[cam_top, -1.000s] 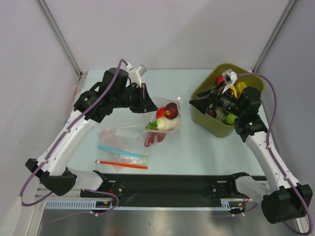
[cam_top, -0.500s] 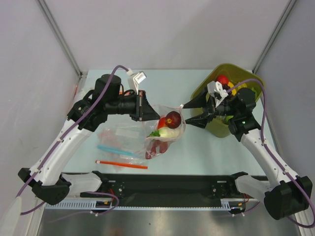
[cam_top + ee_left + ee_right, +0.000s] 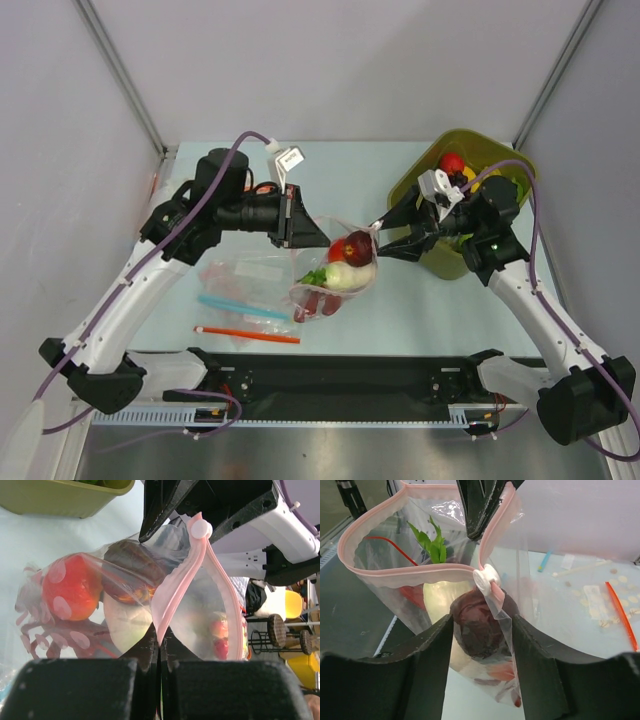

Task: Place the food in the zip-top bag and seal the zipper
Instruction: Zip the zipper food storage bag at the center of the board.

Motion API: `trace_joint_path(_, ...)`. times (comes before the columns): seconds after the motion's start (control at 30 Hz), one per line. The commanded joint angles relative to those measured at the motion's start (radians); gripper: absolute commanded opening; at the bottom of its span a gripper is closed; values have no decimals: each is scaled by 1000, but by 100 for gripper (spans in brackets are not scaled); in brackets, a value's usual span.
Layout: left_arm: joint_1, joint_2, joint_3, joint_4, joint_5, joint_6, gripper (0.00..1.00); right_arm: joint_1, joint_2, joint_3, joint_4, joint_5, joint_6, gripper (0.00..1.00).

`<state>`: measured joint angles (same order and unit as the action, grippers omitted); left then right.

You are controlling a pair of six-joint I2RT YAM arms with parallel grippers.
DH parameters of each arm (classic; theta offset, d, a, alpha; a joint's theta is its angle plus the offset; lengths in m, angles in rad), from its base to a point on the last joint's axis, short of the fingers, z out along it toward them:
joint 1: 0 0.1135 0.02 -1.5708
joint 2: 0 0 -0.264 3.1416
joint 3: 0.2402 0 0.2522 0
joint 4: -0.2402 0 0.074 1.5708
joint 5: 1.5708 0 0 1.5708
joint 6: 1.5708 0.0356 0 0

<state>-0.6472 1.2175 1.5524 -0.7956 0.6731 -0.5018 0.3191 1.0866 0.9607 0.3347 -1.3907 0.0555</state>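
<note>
Dead centre of the desk [image 3: 400,310] in the overhead view, we've got the bag [image 3: 335,275], mouth up and held between the two arms. At the bag's 10 o'clock, the left end effector [image 3: 322,240] has its fingers pressed flat together, clamped on the zipper [image 3: 170,592] at one corner of the mouth; the left wrist view shows the pink strip running straight up out of that pinch. At 2 o'clock, the right end effector [image 3: 375,238] comes in with its fingers apart, straddling the far corner of the bag. From the right wrist, the white slider [image 3: 486,578] sits just above the gap between those fingers, on the pink strip. Whether the pads actually press the plastic, I can't tell. And the mouth gapes, the zipper bowed into a wide loop, not sealed! Inside the bag: the tomato [image 3: 70,587], a dark red fruit [image 3: 357,245] right beside it, the radish [image 3: 345,277] under them with its green leaves up, and the lobster [image 3: 318,303] at the bottom, at 7 o'clock. Over at the desk's 2 o'clock stands the green bin [image 3: 447,262] with more toys in it. Down at 8 o'clock from the bag lie flat bags, one with a blue strip [image 3: 240,305], one with an orange strip [image 3: 248,334].
</note>
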Motion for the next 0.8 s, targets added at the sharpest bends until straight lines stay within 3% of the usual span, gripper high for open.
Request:
trace_joint_path(0.0,-11,0,63,47,82,45,0,8,-17,59,56,-51,35,54)
trace_joint_path(0.17,-26,17,78,39,88,58,0,17,-16,82,27,-73,24,27)
trace_joint_path(0.23,-28,20,83,30,85,66,1,18,-17,88,23,-70,24,26)
trace_joint_path(0.3,-28,22,86,22,60,81,1,17,-16,93,23,-71,23,14)
trace_joint_path(0.33,-28,19,84,15,49,88,6,17,-16,102,20,-71,23,0)
trace_joint_path(0.4,-28,14,83,4,16,106,9,18,-11,113,9,-65,21,0)
trace_joint_path(0.47,-28,13,84,-10,-16,117,20,17,-8,127,-13,-47,17,0)
trace_joint_path(0.5,-28,13,86,-16,-27,132,33,17,-4,130,-20,-41,17,0)
trace_joint_path(0.67,-28,13,107,-30,-101,178,74,17,27,151,-54,-33,82,0)
trace_joint_path(0.7,-31,14,120,-34,-143,187,87,17,33,154,-46,-34,99,0)
trace_joint_path(0.77,-40,45,188,-68,-181,232,93,18,38,161,-49,-36,122,0)
